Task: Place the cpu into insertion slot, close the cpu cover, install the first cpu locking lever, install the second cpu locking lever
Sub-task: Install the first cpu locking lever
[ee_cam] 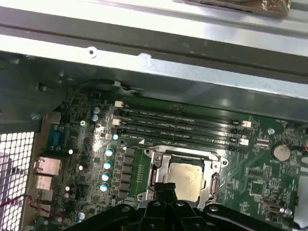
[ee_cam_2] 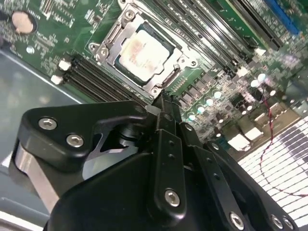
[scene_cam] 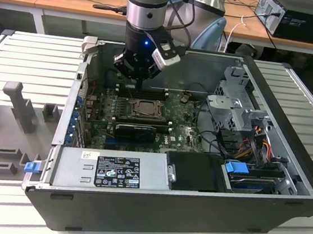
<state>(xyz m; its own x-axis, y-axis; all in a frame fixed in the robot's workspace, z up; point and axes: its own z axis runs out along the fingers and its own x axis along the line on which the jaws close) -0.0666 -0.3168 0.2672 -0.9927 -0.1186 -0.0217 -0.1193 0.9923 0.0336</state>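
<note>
The cpu [ee_cam_2: 144, 52] lies flat in the insertion slot [ee_cam: 180, 159]. Its pale shiny face looks up. The cpu cover [ee_cam_2: 108, 48] is down over it, and the chip shows through the big square hole in the middle. I cannot tell how the locking levers stand.

The gripper [ee_cam_2: 166, 103] hangs just above the edge of the slot. Its black fingers [ee_cam_2: 163, 130] are pressed together with nothing between them. In the exterior view the gripper [scene_cam: 140, 84] is low inside the computer case [scene_cam: 151, 212], right over the slot.

The slot sits on a green board [ee_cam: 260, 183]. Long black memory slots [ee_cam: 178, 127] run just beside it. A round silver battery [ee_cam: 280, 152] sits on the board, a bit away from the slot.

The board lies at the bottom of the open computer case. Also in the case is a long black card with ridges [scene_cam: 135, 130], near the slot. A silver box with a label [scene_cam: 110, 171] lies along the front wall. Next to it are a black box [scene_cam: 195, 172] and a blue tab [scene_cam: 236, 167]. A grey metal cage [scene_cam: 235, 98] with wires [scene_cam: 259, 137] sits on the exterior view's right.

The case rests on a worktop [scene_cam: 33, 58] of silver slats. Grey blocks [scene_cam: 17, 101] stand on the worktop at the exterior view's left, right beside the case.
</note>
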